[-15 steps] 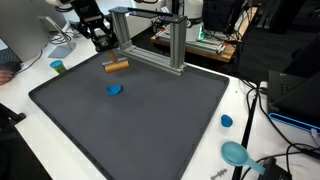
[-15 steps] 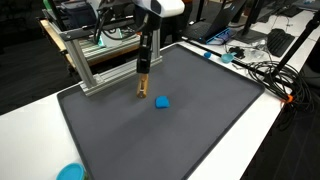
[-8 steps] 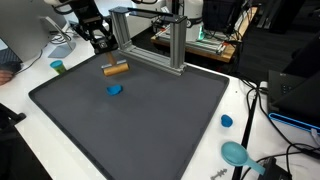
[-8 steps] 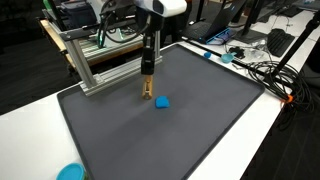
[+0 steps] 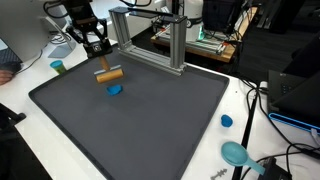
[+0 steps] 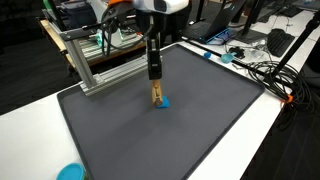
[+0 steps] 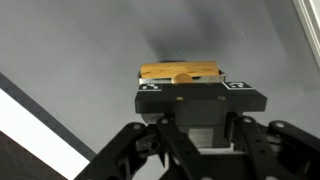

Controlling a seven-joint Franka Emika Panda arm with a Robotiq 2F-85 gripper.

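Note:
My gripper [image 5: 96,45] is shut on a wooden roller [image 5: 109,74] and holds it just above the dark grey mat [image 5: 150,120]. A small blue object [image 5: 114,89] lies on the mat directly below and in front of the roller. In an exterior view the gripper [image 6: 155,86] hangs upright with the roller [image 6: 156,96] at its tips, right beside the blue object [image 6: 164,103]. In the wrist view the roller [image 7: 180,71] shows crosswise past the gripper [image 7: 181,80]; the blue object is hidden there.
An aluminium frame [image 5: 150,35] stands at the mat's back edge, also in an exterior view [image 6: 100,62]. A small teal cup [image 5: 58,67], a blue cap [image 5: 227,121] and a teal round object [image 5: 236,153] sit on the white table around the mat. Cables [image 6: 262,70] lie beside the mat.
The gripper has carried the wooden roller away from the aluminium frame toward the mat's middle, until it hangs next to the blue object.

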